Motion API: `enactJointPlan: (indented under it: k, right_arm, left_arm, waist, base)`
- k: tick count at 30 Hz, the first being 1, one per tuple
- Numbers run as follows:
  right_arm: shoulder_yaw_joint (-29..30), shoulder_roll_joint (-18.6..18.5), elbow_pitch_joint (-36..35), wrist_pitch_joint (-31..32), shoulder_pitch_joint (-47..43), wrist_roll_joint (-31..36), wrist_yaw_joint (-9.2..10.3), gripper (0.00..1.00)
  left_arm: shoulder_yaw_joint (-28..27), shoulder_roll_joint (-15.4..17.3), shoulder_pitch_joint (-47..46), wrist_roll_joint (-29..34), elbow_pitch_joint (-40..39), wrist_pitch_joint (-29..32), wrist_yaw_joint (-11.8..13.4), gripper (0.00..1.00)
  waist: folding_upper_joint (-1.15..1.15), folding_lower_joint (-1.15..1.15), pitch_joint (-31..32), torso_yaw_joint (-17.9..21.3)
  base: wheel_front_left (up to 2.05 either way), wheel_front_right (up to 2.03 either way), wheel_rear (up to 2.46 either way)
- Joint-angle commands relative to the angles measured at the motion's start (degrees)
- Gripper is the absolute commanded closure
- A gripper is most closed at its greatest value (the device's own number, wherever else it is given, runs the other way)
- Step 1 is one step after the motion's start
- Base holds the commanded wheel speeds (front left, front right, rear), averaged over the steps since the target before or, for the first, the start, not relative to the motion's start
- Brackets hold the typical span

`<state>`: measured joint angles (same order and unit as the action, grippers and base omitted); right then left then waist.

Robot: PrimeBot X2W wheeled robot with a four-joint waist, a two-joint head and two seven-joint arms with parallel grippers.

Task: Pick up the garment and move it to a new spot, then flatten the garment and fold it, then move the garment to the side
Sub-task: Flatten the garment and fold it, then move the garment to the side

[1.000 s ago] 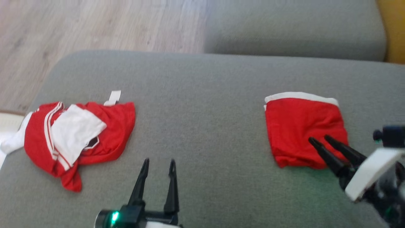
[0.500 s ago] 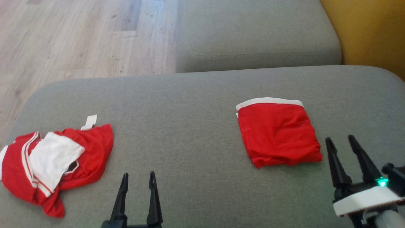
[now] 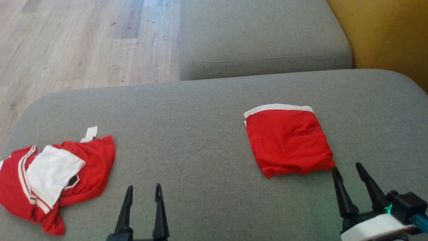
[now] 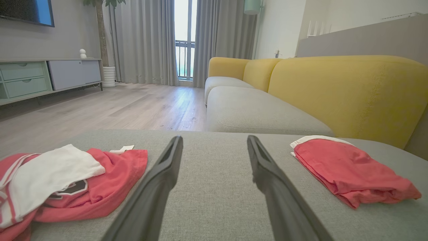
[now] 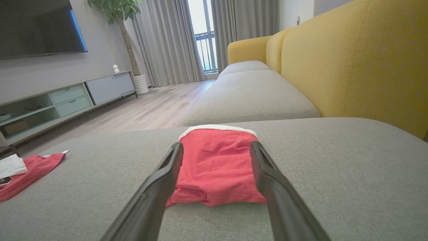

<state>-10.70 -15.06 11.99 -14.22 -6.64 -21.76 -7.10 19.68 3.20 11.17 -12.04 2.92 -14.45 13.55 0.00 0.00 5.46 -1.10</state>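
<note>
Television beyond folded garment

No words, numbers or brand marks can be read anywhere. A small white tag is seen on the crumpled red-and-white garment, but no print can be made out on it.

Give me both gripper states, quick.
Left gripper: open, holding nothing.
Right gripper: open, holding nothing, close to the folded red garment.

Crumpled jersey, left side off-frame
</note>
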Motion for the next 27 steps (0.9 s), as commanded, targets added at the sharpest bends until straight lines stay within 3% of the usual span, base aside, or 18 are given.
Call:
enactJointPlan:
  k: [1,27]
  right_arm:
    - [-0.94,-0.7,-1.51,-0.77,1.44,0.04,-0.39,0.0]
    - [-2.75,-1.01,-0.46,-0.77,1.44,-0.43,-0.39,0.0]
  left_arm:
    - [-2.36,-0.33,-1.88,0.48,-1.65,-0.55,-0.14,0.0]
    - [-2.76,-0.33,-2.55,1.51,1.24,-0.55,-0.54,0.0]
  waist:
    - [0.0,0.0,0.01,0.04]
    - [0.0,0.0,0.94,0.79]
  base:
    - [0.0,0.0,0.0]
    - [0.0,0.0,0.0]
